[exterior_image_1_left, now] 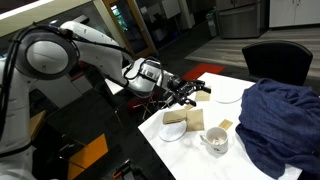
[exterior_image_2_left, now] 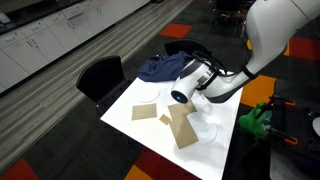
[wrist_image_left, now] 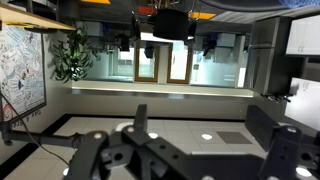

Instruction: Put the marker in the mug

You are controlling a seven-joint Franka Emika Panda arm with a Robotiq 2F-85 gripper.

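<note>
Reaching in over a white table (exterior_image_1_left: 200,165), white Franka arm (exterior_image_1_left: 60,50), its wrist turned level so that the wrist view looks out across a room with windows and a potted plant (wrist_image_left: 70,55). Dark blue cloth (exterior_image_1_left: 285,120), heaped on the table beyond the gripper (exterior_image_1_left: 198,90), well apart from it. Black chair (exterior_image_1_left: 280,60), behind the cloth. White plate (exterior_image_1_left: 228,93), flat, just past the gripper's tips. Second white plate (exterior_image_1_left: 170,130), beneath the gripper, with brown flat slabs (exterior_image_1_left: 186,118) on and beside it; their material cannot be told. White mug (exterior_image_1_left: 215,140), upright on the table, below the gripper and slightly ahead of it, just beside the slab plate and apart from the fingers. Gripper: dark, raised clear of the table. Its jaws are blurred in the wrist view, but they stand wide apart. Marker: too small to make out in any view.
</note>
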